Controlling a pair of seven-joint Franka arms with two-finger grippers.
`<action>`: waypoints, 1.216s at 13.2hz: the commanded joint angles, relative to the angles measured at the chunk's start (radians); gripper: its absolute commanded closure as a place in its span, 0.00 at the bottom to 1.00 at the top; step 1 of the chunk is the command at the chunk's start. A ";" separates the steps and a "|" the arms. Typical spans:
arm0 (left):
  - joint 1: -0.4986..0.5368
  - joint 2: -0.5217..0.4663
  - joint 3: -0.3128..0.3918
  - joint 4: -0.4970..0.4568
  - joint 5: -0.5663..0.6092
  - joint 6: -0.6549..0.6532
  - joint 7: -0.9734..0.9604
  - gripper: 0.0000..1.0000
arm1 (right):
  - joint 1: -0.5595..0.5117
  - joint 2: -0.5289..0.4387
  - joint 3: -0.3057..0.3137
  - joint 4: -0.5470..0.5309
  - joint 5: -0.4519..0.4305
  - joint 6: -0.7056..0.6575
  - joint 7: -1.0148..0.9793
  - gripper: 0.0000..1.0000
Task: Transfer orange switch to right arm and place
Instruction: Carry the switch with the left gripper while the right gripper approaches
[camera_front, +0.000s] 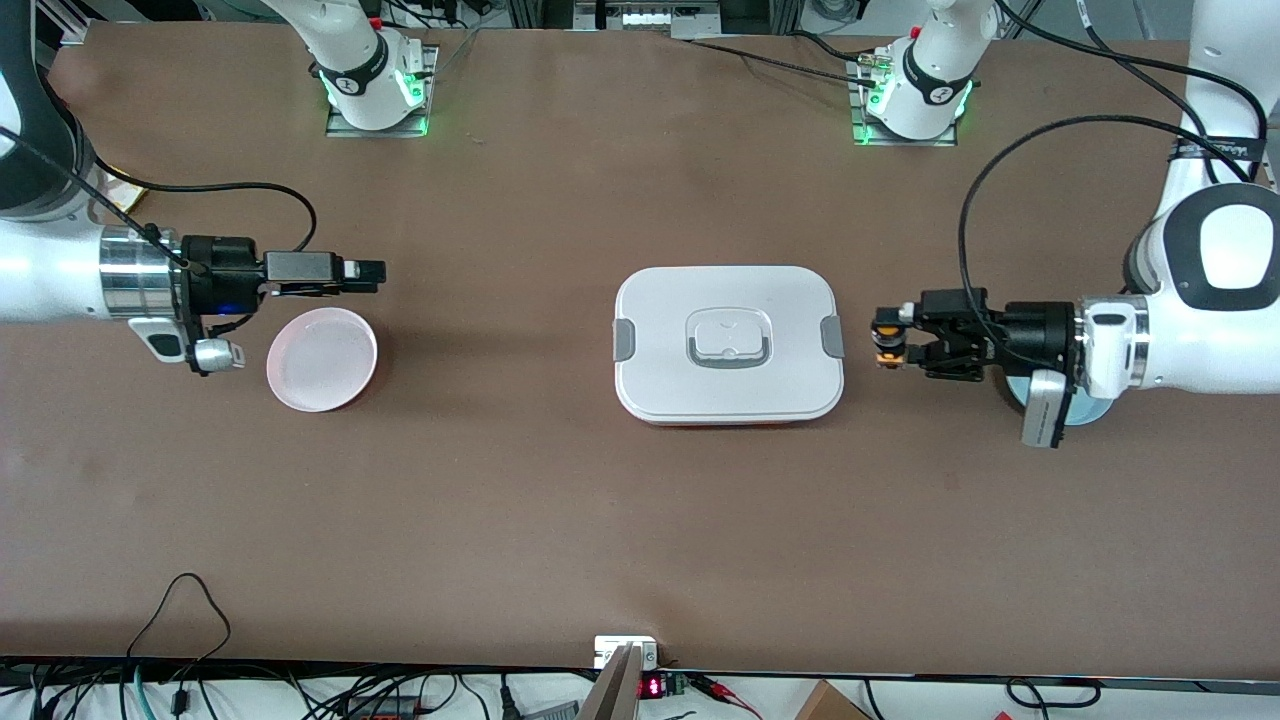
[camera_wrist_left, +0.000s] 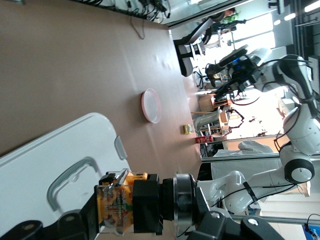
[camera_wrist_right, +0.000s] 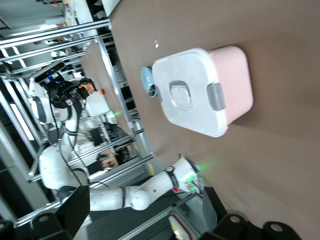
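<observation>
The orange switch (camera_front: 885, 347) hangs above the table, between the white lunch box (camera_front: 728, 345) and the left arm's end. My left gripper (camera_front: 892, 338) is shut on it and lies level, pointing at the box. Close up, the switch (camera_wrist_left: 117, 207) shows a tan-orange body, a black block and a silver ring. My right gripper (camera_front: 368, 272) is open with nothing in it. It also lies level, over the table beside the pink dish (camera_front: 322, 358), and points toward the box. From the right wrist, the switch (camera_wrist_right: 86, 88) shows small in the left gripper.
The lunch box (camera_wrist_right: 200, 90) has a white lid with grey clips and a pink base, and stands mid-table. A blue disc (camera_front: 1085, 412) lies under the left wrist. Cables trail along the table edge nearest the front camera.
</observation>
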 joint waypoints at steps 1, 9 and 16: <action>-0.004 0.004 -0.089 -0.003 -0.079 0.143 0.252 0.69 | 0.004 -0.012 0.001 -0.094 0.143 0.013 0.023 0.00; -0.224 0.013 -0.208 -0.035 -0.165 0.811 0.572 0.73 | 0.134 -0.006 0.001 -0.129 0.441 0.078 0.297 0.00; -0.319 -0.001 -0.332 -0.112 -0.257 0.984 0.658 0.72 | 0.204 0.083 0.004 -0.036 0.504 0.082 0.293 0.00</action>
